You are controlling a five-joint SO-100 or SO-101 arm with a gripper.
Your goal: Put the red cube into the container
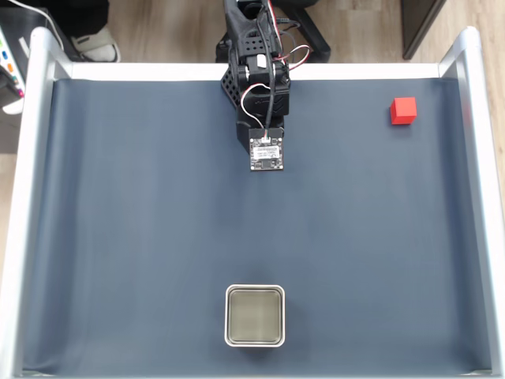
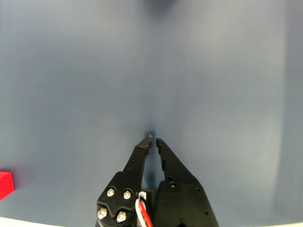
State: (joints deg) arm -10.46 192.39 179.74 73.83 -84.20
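You're at the reach step, nothing gripped yet: jaws point(image 2: 153, 139) are pressed nearly together w/ only a sliver of gap, pinching nothing, hanging over bare blue mat. To do this well, spread them wide before you get near the cube point(image 1: 403, 110), swing the base toward it, line the jaws up square w/ two flat faces, then drop straight down so a fingertip doesn't knock it away. In the fixed view the cube sits far right near the top edge of the bench point(image 1: 31, 197), well apart from the arm, which is folded at top centre. In the wrist view it pokes in at the left edge, low, well off to the side of the jaws, not ahead of them. The tin point(image 1: 254, 315) waits empty at bottom centre, well apart from both.
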